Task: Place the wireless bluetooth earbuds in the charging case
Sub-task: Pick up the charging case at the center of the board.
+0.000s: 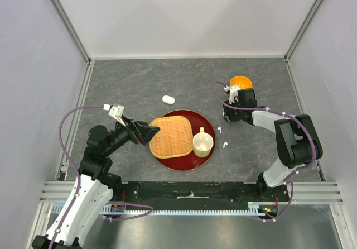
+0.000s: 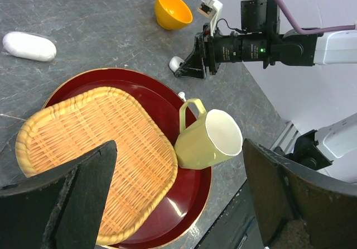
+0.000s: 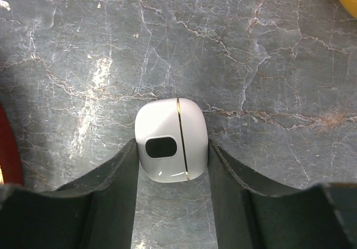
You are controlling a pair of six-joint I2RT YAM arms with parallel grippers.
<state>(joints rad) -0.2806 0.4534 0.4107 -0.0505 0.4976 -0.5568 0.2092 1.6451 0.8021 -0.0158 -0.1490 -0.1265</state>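
Note:
My right gripper [image 3: 172, 148] is shut on a small white charging case [image 3: 172, 140] with a gold seam and a dark oval window, which rests on the grey table. In the top view this gripper [image 1: 226, 117] sits at the right rear. Two tiny white earbuds [image 1: 219, 129] [image 1: 224, 145] lie on the table right of the red tray. One earbud [image 2: 182, 95] also shows in the left wrist view. A second white case [image 1: 168, 99] lies behind the tray. My left gripper [image 1: 146, 130] is open and empty over the tray's left edge.
A round red tray [image 1: 184, 164] holds a wicker mat [image 1: 173, 136] and a cream cup [image 1: 202, 142] standing upright. An orange bowl [image 1: 241, 83] stands behind my right gripper. Walls close in the table on three sides.

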